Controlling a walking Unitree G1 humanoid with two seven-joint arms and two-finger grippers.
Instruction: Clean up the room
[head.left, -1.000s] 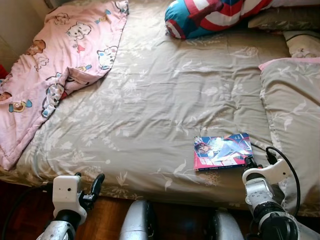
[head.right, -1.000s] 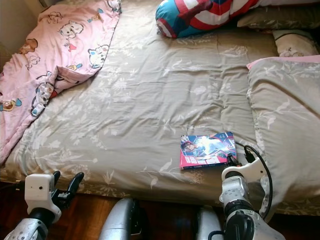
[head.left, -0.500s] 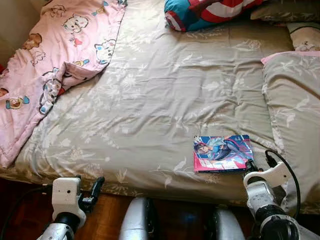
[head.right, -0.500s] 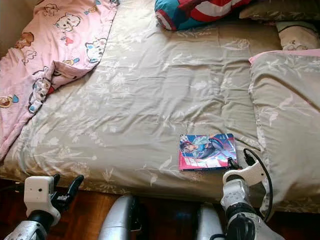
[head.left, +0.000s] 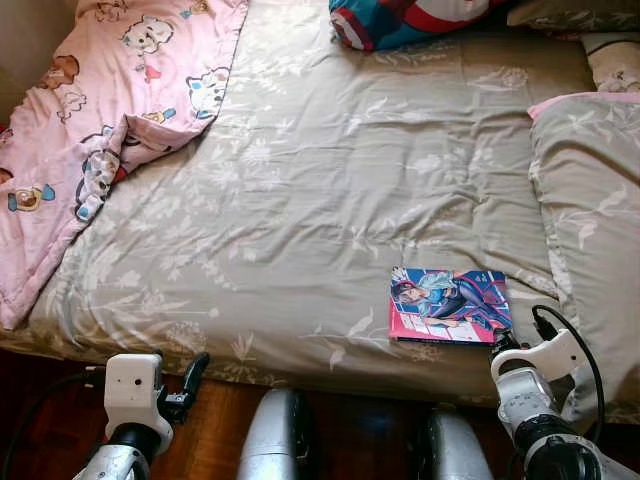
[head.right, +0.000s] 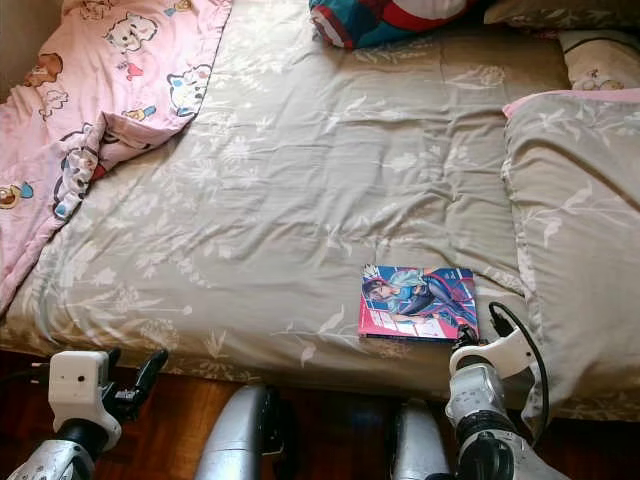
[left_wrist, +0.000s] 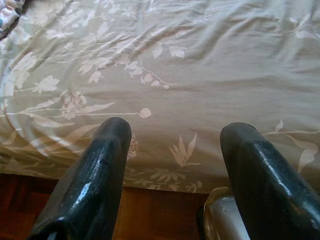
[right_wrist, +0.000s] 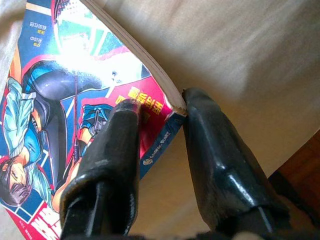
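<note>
Straddling a corner of the comic book, the right gripper has its black fingers apart, one over the cover, one at the page edge. The book lies flat on the bed near its front edge, at five o'clock in the head views. Fairly thick, with a glossy cover, it likely wants pinching near the spine. The left gripper hovers open at seven o'clock.

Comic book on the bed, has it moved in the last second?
Yes, slightly. Against the leaf print of the sheet, the comic book has turned a little clockwise, its end by the right gripper swinging toward the robot.
</note>
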